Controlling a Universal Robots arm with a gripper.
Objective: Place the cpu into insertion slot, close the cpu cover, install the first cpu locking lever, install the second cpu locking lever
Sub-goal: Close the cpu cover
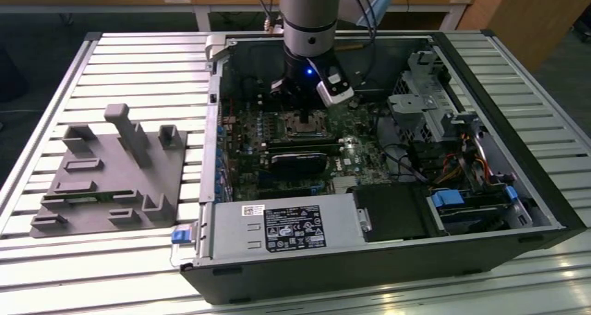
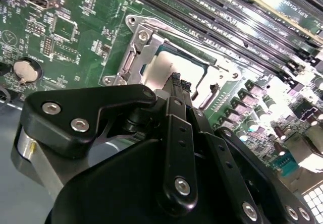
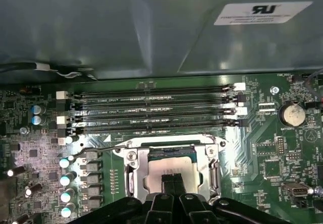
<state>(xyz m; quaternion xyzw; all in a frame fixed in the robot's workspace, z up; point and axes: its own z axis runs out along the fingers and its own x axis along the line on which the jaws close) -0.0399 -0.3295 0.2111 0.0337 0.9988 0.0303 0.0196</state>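
My gripper [image 1: 303, 113] reaches down into the open computer case, just above the insertion slot [image 1: 303, 126] on the green board. In both wrist views the black fingertips [image 3: 168, 181] stand close together over the cpu, with nothing seen between them. The cpu [image 3: 171, 164] [image 2: 179, 62] lies in the slot, grey metal top up. The silver cpu cover [image 3: 135, 173] [image 2: 146, 45] lies flat around it, framing it through its window. A thin wire lever [image 3: 101, 148] runs along one edge of the socket, its end sticking out sideways. A second lever [image 3: 216, 172] lies along the adjoining side.
Long black memory slots [image 3: 151, 108] run beside the socket, with the case wall [image 3: 126, 27] behind them. A coin battery [image 3: 291, 114] sits on the board. In the exterior view a grey fixture block [image 1: 106, 169] stands on the table at the left, and a power supply [image 1: 277, 228] fills the case front.
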